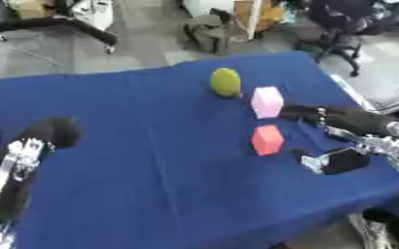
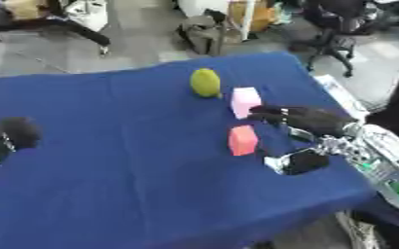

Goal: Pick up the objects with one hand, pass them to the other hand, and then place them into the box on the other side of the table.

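**Me:** Fingers point(image 1: 301, 112) on my right hand point(image 1: 356, 121) are stretched out straight toward the pale pink block point(image 1: 267, 102), tips just beside its right face. Thumb point(image 1: 335, 163) hangs low and apart, so that hand is wide open with nothing in it yet.

**Spotter:** Why approach from the side?

**Me:** My guess: the 3 things sit in a loose line on the blue surface point(image 1: 152, 160), and coming in from my right keeps the arm clear of the others. The red block point(image 1: 267, 140) stands just nearer me, below my fingers and left of the thumb. The yellow-green rounded object point(image 1: 226, 81) lies just beyond the pink one.

**Spotter:** Left side?

**Me:** Left hand point(image 1: 54, 131) rests near the left edge, well apart from everything. It shows as a dark, rounded shape; I can't tell whether it's curled or relaxed. Waiting for the pass, I'd judge.

**Spotter:** And the box?

**Me:** No box shows in either view, so I can't say where the drop goes. Nothing has been lifted; all 3 sit on the cloth.
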Motion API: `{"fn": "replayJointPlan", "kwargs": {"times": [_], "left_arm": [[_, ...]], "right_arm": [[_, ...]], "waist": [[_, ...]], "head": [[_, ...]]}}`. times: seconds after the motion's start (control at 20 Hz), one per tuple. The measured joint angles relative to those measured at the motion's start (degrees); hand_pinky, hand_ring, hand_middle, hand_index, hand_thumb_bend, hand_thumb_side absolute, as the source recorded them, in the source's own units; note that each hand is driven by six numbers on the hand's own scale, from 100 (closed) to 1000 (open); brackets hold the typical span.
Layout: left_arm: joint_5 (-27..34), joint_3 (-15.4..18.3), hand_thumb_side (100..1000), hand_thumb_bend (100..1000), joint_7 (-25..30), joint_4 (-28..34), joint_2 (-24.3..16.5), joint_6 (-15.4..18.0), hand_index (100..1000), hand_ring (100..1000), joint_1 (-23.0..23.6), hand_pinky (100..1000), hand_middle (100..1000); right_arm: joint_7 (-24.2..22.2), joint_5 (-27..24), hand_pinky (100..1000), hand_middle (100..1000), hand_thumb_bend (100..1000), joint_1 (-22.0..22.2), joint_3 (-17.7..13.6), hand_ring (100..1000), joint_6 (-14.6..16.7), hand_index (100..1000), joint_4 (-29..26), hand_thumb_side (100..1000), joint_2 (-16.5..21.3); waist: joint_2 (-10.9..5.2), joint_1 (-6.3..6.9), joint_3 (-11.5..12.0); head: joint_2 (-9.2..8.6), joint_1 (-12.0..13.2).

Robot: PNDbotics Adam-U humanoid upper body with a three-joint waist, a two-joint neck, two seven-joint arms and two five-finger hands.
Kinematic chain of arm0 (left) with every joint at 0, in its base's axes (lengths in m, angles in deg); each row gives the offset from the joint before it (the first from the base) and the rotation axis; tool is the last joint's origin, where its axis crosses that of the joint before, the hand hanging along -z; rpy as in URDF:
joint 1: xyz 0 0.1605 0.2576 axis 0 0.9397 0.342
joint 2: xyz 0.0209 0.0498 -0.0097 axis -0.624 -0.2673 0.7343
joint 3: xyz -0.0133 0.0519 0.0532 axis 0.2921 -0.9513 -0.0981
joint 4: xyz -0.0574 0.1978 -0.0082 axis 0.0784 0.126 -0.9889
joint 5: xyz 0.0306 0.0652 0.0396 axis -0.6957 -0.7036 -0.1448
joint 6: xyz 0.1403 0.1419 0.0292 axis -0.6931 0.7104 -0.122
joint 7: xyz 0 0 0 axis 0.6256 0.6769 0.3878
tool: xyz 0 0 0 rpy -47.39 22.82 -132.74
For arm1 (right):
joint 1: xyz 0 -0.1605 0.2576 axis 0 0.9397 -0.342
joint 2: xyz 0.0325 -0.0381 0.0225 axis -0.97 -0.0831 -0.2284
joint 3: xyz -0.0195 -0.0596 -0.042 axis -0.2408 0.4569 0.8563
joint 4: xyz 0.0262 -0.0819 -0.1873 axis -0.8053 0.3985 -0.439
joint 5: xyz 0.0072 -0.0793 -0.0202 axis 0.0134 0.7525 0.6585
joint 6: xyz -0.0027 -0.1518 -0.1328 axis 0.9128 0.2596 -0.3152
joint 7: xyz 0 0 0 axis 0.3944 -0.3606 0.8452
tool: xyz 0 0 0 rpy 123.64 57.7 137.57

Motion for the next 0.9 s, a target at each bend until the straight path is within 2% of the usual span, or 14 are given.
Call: {"fn": "replayJointPlan", "kwargs": {"times": [0.2, 0.3, 0.6, 0.9], "left_arm": [[0.0, 0.01, 963, 125, 0.1, 0.36, 0.0, 0.09, 784, 707, -0.54, 760, 642], [0.0, 0.01, 962, 127, 0.17, 0.55, 0.0, 0.11, 784, 707, -0.79, 760, 642], [0.0, 0.0, 963, 127, 0.38, 1.06, 0.0, 0.21, 784, 708, -1.97, 759, 642], [0.0, -0.01, 963, 127, 0.66, 1.36, 0.0, 0.13, 784, 708, -2.54, 759, 642]], "right_arm": [[-0.02, -1.89, 840, 1000, 100, -1.84, 0.07, 883, -0.24, 1000, 2.54, 747, 0.34], [-0.11, -2.72, 836, 1000, 100, -3.08, 0.37, 879, -0.44, 1000, 4.62, 800, 0.37], [-0.63, -3.98, 830, 1000, 100, -6.78, 1.23, 871, -0.37, 1000, 11.49, 839, 0.37], [-0.81, -4.03, 825, 1000, 100, -10.11, 1.82, 864, -0.12, 1000, 17.93, 866, 0.12]], "waist": [[0.58, 0.0, 0.46], [0.86, 0.0, 0.63], [2.04, 0.0, 1.71], [2.51, -0.02, 2.37]], "head": [[0.0, 1.54], [0.0, 2.7], [0.0, 5.29], [0.0, 5.7]]}}
